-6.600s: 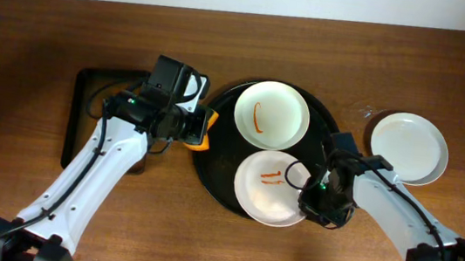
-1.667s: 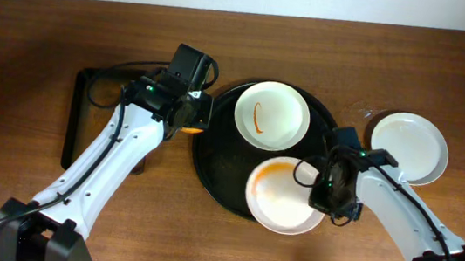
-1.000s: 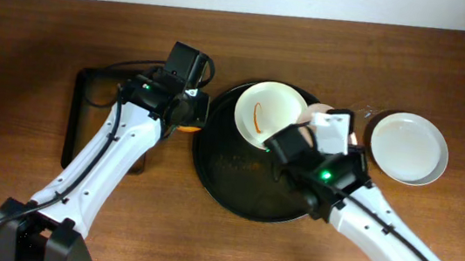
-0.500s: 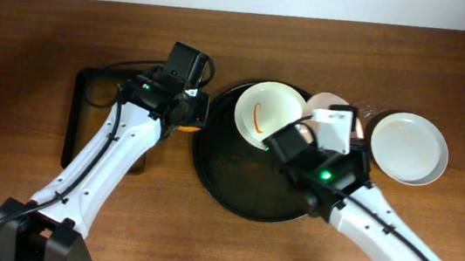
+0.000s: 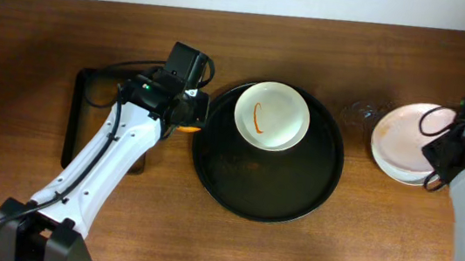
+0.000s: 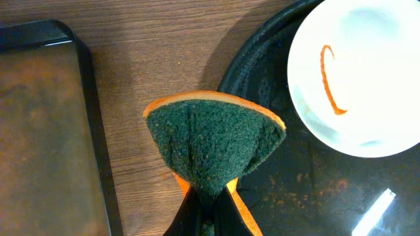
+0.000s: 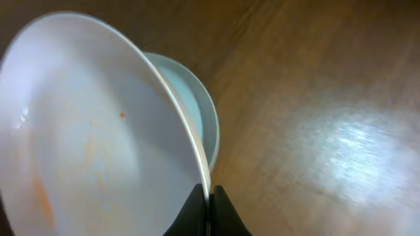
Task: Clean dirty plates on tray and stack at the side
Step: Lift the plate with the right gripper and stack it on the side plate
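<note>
- Overhead: the round tray [image 5: 210, 176] is seen mid-table with one plate in it, the streaked plate [image 5: 272, 116], set flat in the far half and marked with an orange-red curl. The rest of the tray floor is bare.
- Overhead: the left gripper [image 5: 188, 118] is placed just outside the tray's left rim, closed on the sponge [image 5: 189, 128]. The rectangular tray [image 5: 75, 121] is seen further left, partly hidden by the arm.
- Overhead: the held plate [image 5: 413, 129], faintly orange-tinted, is gripped at its edge by the right gripper [image 5: 433, 167]. It is positioned over the lower plate [image 5: 390, 170] on the table [image 5: 30, 55], well apart from the round tray.
- Left wrist: the sponge [image 6: 213, 147], green with an orange edge, is folded and clamped between the jaws of the left gripper [image 6: 210, 206], over the wood just beside the round tray [image 6: 282, 190].
- Left wrist: orange specks are seen on the tray floor. The streaked plate [image 6: 361, 72] is inside it. The brownish bottom of the rectangular tray [image 6: 46, 131] holds nothing.
- Right wrist: the rim of the held plate [image 7: 85, 131] is pinched between the closed jaws of the right gripper [image 7: 210, 196]. The plate is tilted, with a faint orange smear inside.
- Right wrist: the pale grey-green lower plate [image 7: 197, 111] is partly covered by it. Whether the two touch cannot be told.
</note>
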`<state>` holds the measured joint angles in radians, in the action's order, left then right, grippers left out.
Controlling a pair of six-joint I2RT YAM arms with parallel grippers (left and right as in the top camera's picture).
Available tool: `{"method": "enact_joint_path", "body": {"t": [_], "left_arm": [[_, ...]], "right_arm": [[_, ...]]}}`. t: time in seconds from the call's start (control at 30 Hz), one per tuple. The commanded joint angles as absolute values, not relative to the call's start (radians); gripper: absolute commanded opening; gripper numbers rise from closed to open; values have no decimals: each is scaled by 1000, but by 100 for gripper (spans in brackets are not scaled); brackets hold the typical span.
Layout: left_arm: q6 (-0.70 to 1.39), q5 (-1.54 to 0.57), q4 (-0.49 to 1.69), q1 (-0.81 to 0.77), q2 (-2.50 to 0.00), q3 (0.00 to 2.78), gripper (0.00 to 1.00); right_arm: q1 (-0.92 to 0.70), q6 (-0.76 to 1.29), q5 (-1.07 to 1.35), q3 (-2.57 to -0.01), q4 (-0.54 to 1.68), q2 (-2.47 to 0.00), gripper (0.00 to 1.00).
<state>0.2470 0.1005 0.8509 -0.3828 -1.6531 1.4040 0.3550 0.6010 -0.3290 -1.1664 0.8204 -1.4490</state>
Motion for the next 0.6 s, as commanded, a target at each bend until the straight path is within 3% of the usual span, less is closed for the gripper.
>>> {"method": "enact_joint_path", "body": {"t": [0.0,0.03,0.1,0.2,0.33,0.57], "left_arm": [[253,93,851,-377,-1626,1425,0],[253,93,850,-377,-1626,1425,0],[253,93,851,-377,-1626,1425,0],[253,93,851,-377,-1626,1425,0],[253,93,851,-377,-1626,1425,1],[253,93,852,-377,-1626,1425,0]], "right_arm": [[425,602,-238,-1190,767,-1532,4],[434,598,-238,-1190,742,-1554,6],[437,598,-230,-1190,703,-1577,26],[434,441,-10,-1190,646,-1577,48],[346,217,345,-1190,662,-1577,49],[16,208,255,-1183,631,-1619,55]]}}
